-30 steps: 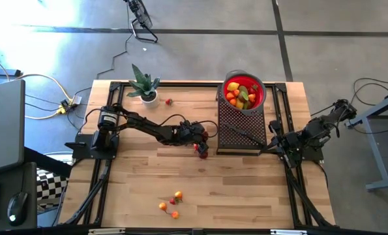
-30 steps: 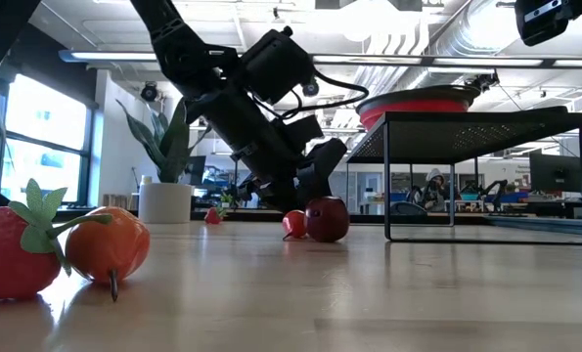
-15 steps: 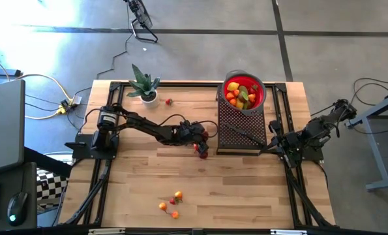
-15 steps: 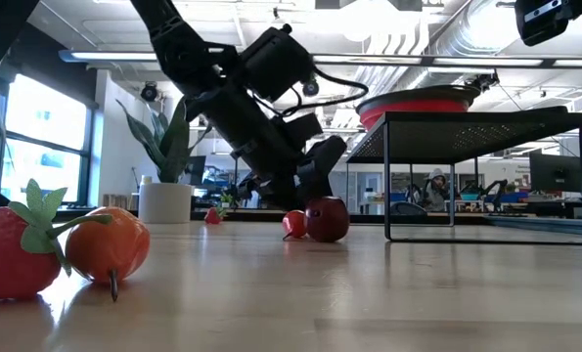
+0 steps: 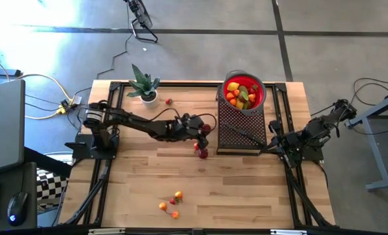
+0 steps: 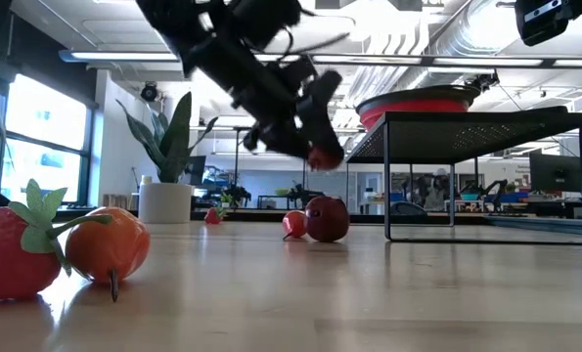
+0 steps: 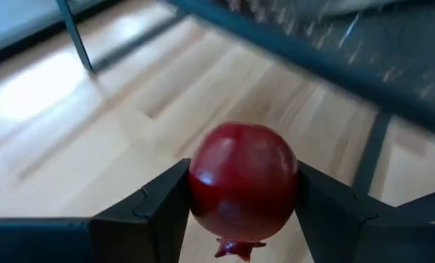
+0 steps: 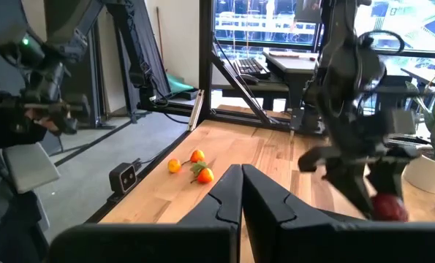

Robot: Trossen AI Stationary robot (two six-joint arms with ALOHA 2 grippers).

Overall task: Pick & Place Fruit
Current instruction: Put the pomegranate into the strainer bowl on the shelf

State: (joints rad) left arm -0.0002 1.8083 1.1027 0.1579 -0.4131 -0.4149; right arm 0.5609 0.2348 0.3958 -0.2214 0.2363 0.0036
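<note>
Bright daylight, window glare, motion-blurred left arm

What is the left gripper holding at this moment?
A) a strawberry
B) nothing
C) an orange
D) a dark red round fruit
D: the left gripper is closed on a dark red round fruit, lifted clear of the table in the low view.

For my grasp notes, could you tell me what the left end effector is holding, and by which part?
The left end effector holds a red pomegranate-like fruit by its two opposite sides, lifted off the table.
</note>
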